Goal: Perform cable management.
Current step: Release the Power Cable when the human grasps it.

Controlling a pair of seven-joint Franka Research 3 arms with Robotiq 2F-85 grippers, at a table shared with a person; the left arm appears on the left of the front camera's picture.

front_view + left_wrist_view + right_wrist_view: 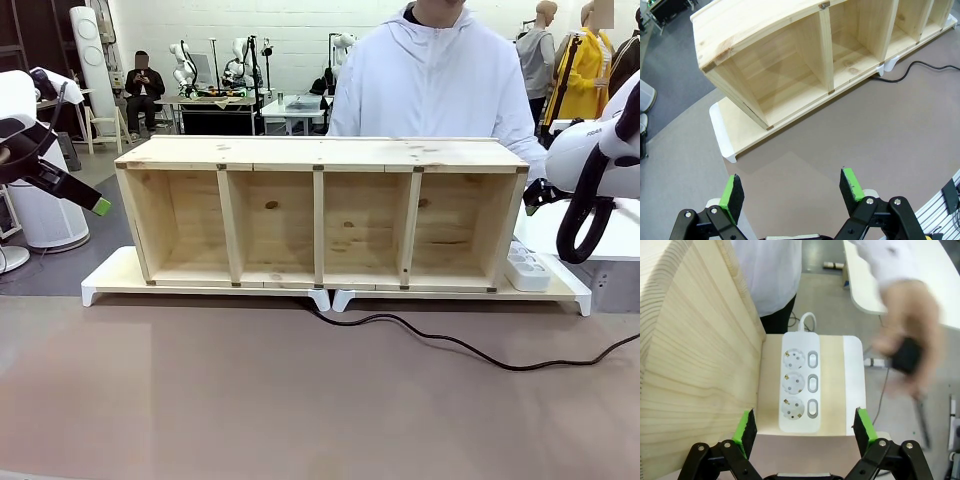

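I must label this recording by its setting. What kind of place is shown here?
Probably a robotics lab or workshop. Other robot arms stand on tables in the back, a person sits there, and a wooden shelf with a power strip is set up as a test task.

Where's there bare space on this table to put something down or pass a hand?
The brown tabletop in front of the shelf is bare, bordered only by the cable snaking to the right. The four shelf compartments are empty. It is crowded at the shelf's right end: the power strip fills the platform there, with the person's hand close by.
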